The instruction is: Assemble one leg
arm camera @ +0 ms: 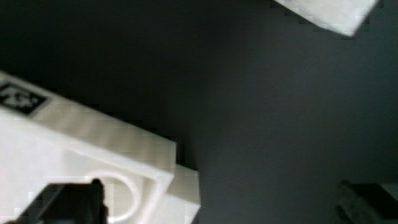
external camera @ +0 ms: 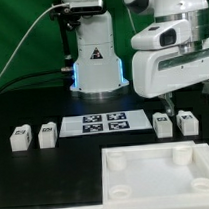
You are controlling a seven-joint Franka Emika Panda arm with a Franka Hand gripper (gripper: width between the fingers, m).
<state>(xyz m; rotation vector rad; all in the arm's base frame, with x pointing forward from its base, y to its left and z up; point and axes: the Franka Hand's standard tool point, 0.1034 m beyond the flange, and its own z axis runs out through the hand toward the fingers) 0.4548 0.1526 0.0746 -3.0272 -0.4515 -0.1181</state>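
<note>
Robotics lab, bench test setup. Signs: white robot arm (external camera: 169, 48) over black table (external camera: 47, 181), its round base (external camera: 97, 68) lit by blue glowing ring. Plain green curtain (external camera: 18, 38) hung behind as backdrop. Thin cable (external camera: 24, 47) running loose across curtain toward arm. Flat marker board (external camera: 104, 123) with four black-and-white square tags lying on table. Small white blocks (external camera: 20, 138) in row either side of board, each bearing same sort of tag. Bare white plastic tray (external camera: 162, 174) at front. All parts plain white, nothing decorated.

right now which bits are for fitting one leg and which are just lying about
For the job: gripper, open; nearest leg; white socketed tray piece.
Lying about: three other legs; marker board.
</note>
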